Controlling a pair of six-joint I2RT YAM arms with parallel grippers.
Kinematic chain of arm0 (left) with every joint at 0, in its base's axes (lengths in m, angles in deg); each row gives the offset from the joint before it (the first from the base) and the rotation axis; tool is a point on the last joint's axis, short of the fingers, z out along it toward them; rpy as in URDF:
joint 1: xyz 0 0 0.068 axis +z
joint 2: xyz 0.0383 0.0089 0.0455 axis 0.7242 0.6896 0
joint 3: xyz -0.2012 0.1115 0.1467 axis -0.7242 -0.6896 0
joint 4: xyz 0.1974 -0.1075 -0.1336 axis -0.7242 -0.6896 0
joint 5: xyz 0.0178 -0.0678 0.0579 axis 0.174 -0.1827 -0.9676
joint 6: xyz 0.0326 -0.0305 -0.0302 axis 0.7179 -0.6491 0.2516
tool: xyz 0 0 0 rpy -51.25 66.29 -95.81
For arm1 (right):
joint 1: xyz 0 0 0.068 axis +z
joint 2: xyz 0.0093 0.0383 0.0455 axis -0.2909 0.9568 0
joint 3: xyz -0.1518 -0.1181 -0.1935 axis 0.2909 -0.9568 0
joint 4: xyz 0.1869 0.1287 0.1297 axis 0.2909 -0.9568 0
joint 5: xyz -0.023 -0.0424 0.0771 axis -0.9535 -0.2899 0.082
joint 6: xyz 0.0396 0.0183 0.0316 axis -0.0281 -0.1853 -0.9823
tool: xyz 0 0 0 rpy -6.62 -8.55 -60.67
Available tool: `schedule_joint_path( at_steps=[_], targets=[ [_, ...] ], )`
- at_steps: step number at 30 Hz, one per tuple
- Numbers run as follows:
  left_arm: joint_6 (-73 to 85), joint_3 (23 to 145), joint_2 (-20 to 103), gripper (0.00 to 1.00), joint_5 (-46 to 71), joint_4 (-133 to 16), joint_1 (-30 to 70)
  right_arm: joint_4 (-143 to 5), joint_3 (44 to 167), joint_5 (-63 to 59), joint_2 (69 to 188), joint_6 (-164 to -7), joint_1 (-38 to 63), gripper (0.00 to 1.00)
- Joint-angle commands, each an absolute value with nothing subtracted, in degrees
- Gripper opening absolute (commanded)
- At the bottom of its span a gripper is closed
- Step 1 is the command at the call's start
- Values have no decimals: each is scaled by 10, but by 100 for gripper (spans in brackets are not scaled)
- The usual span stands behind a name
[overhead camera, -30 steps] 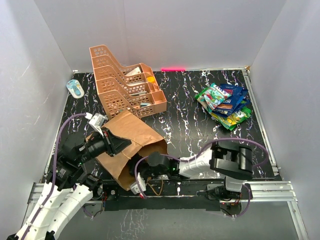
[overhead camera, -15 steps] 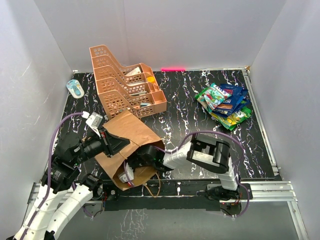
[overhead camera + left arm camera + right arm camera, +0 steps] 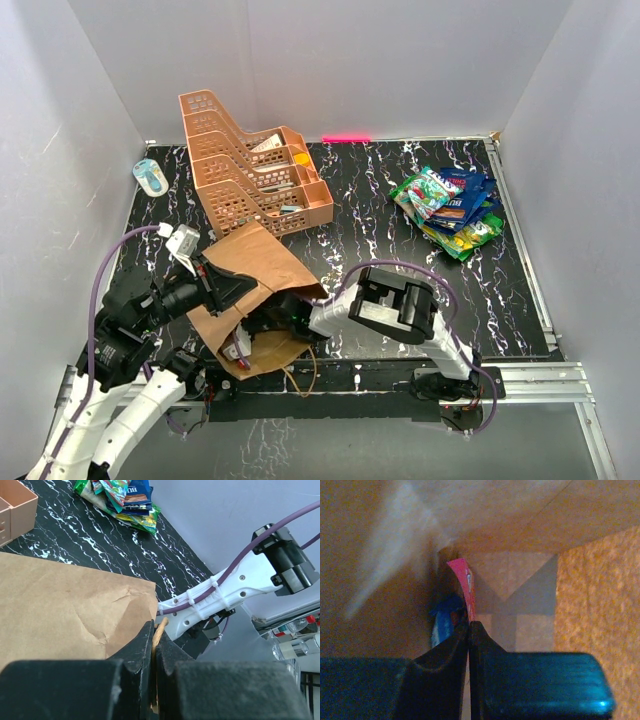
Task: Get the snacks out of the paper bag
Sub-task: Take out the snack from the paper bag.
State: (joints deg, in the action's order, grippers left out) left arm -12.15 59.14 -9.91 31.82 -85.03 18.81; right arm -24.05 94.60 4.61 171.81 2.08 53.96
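From above, the right arm (image 3: 390, 305) had been pushed deeper into the paper bag (image 3: 262, 268) than a second before; removed snacks (image 3: 450, 208) lay far right. At the left wrist, the left gripper (image 3: 153, 630) was clamped on the bag's handle. At the right wrist, the right gripper (image 3: 469, 622) was closed on a pink packet (image 3: 465, 587) inside, judged ready for withdrawal.

Overhead view; wrist cams close on paper bag (image 3: 262, 262).
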Motion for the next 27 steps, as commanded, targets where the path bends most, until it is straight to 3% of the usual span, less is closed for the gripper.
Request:
schedule_joint_path(
  at_steps=[1,11,18,23,27],
  targets=[
    [-103,611,-108,0,291,-865,187,-204,898,36,1643,-9,538,8],
    [-93,607,-140,0,223,-882,187,-164,683,60,1438,-195,538,8],
    [-89,593,-145,0,231,-874,187,-138,621,46,1358,-292,538,8],
    [-86,598,-130,0,209,-883,188,-216,632,19,1283,-409,539,8],
    [-91,628,-99,0,191,-875,187,-396,702,-11,1213,-565,537,8]
  ],
)
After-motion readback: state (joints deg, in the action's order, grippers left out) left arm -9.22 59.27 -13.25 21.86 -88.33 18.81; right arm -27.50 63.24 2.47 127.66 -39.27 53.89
